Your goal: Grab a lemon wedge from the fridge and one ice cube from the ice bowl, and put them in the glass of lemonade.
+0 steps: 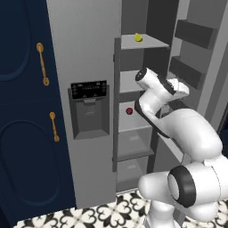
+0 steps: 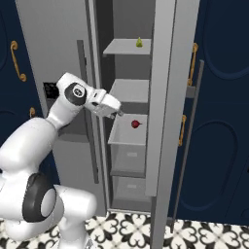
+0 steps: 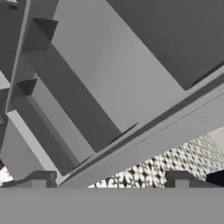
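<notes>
The tall grey fridge (image 1: pixel 84 49) has its right door (image 2: pixel 168 97) swung open. On the top inner shelf lies the tiny yellow lemon wedge (image 1: pixel 138 38) (image 2: pixel 139 43). My gripper (image 2: pixel 119 113) (image 1: pixel 183 89) hangs in the opening at the height of the middle shelves, well below the wedge and just left of a small round red fruit (image 2: pixel 135 124) (image 1: pixel 129 111). In the hand view the gripper (image 3: pixel 110 180) is open, with nothing between its dark fingertips (image 3: pixel 41 178). That view looks at the grey door bins (image 3: pixel 65 109). The ice bowl, ice cube and glass of lemonade are out of view.
Navy cabinets with gold handles (image 1: pixel 22 111) (image 2: pixel 223 97) flank the fridge on both sides. A black dispenser panel (image 1: pixel 89 90) sits on the closed left door. The open door's bins (image 1: pixel 196 33) jut out at the right. The floor (image 1: pixel 107 213) is black-and-white patterned tile.
</notes>
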Controlling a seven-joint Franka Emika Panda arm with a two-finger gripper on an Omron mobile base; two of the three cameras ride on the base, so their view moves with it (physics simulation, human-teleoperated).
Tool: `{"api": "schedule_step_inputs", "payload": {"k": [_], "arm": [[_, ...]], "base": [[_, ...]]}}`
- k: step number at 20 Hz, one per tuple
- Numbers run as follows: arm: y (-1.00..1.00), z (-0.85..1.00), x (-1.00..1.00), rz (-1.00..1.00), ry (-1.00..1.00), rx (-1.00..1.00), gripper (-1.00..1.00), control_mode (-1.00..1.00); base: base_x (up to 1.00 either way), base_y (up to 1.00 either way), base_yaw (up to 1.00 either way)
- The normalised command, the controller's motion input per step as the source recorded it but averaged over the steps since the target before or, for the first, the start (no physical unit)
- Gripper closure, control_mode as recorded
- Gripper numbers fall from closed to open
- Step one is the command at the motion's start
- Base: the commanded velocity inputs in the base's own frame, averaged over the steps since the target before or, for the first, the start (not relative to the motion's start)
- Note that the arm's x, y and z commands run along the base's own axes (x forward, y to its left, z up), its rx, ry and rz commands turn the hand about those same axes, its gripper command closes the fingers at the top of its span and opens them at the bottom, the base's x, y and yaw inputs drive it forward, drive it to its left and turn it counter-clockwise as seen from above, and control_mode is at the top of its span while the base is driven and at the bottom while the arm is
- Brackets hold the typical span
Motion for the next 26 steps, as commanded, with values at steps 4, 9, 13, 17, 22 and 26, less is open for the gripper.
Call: {"api": "schedule_step_inputs", "payload": {"k": [4, 9, 13, 17, 22, 26], "arm": [[0.23, -0.21, 0.13, 0.26, -0.17, 0.62, -1.00, -1.00], [0.43, -0.28, 0.07, 0.27, -0.13, 0.34, -1.00, -1.00], [0.39, 0.07, -0.17, 0.25, -0.06, 0.19, -1.00, -1.00], [0.28, 0.39, -0.97, 0.23, -0.12, 0.10, -1.00, -1.00], [0.00, 0.93, -1.00, 0.11, -0.04, 0.08, -1.00, -1.00], [0.03, 0.48, -0.97, 0.04, 0.00, 0.05, -1.00, -1.00]], "base": [[0.00, 0.00, 0.00], [0.00, 0.00, 0.00], [0.00, 0.00, 0.00], [0.00, 0.00, 0.00], [0.00, 0.00, 0.00], [0.00, 0.00, 0.00]]}}
